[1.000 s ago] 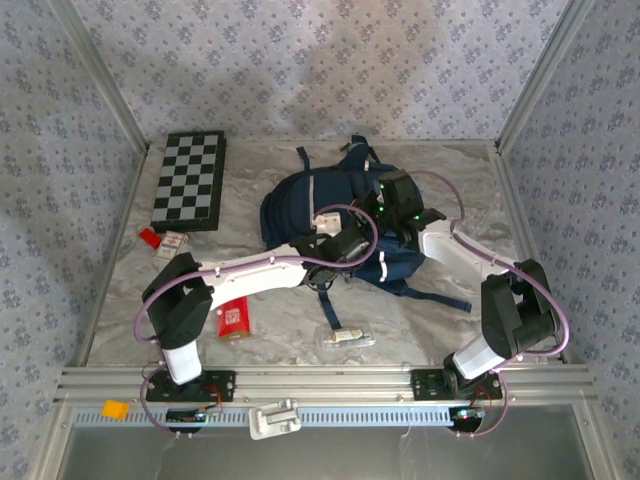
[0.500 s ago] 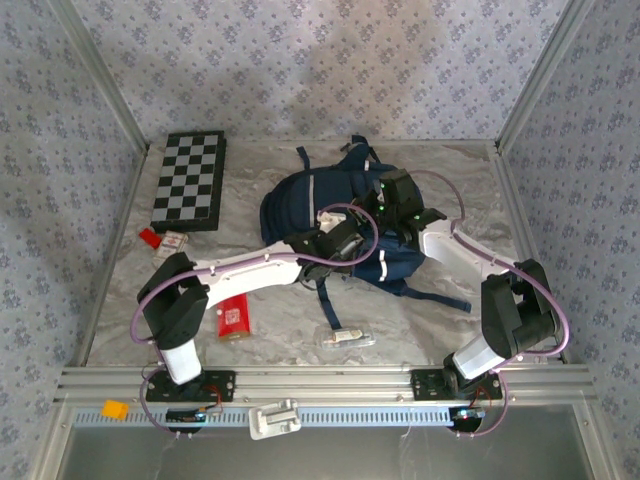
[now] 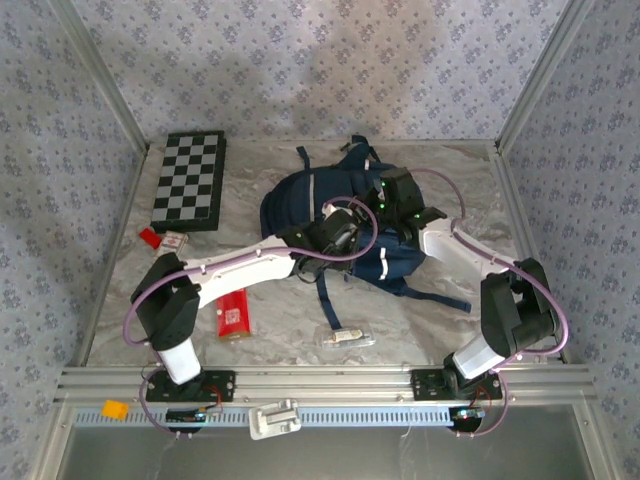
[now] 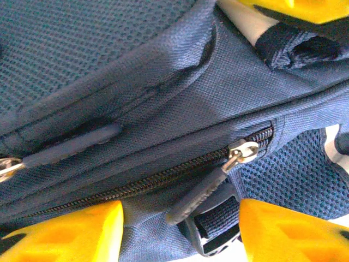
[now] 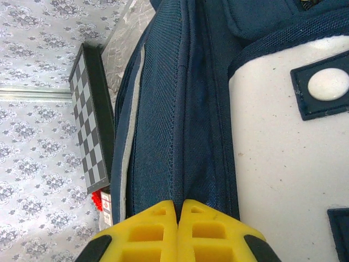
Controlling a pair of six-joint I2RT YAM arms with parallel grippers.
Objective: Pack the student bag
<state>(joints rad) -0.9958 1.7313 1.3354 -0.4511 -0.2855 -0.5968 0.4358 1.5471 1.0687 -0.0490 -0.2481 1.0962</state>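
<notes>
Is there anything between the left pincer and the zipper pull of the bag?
Nothing visible. The left pincer hangs open right at the bag, and the zipper pull lies in the gap between its fingers.

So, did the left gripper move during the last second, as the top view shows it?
Yes. The left gripper turned a little, but its fingers stayed over about the same spot on the student bag, which lay still.
</notes>
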